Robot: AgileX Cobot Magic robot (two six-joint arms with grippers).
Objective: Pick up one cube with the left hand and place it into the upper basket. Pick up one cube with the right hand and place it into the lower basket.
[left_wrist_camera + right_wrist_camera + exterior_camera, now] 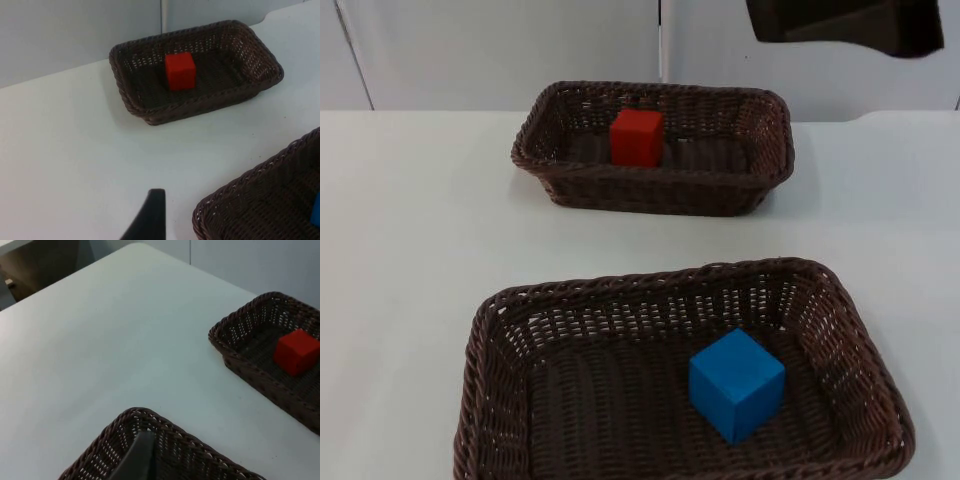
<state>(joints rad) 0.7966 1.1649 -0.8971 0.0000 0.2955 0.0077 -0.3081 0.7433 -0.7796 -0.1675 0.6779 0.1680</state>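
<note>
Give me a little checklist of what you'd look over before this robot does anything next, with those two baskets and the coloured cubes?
1. Red cube inside the upper basket, resting on its floor: ok.
2. Blue cube inside the lower basket, on its floor: ok.
3. Both baskets flat on the white table, standing apart from each other: ok.
4. Left gripper's fingertip above bare table, beside the lower basket's rim, touching nothing: ok.
5. Right gripper's fingertip over the lower basket's rim, carrying no cube: ok.
6. Whether either gripper's fingers are open or shut: cannot tell.
</note>
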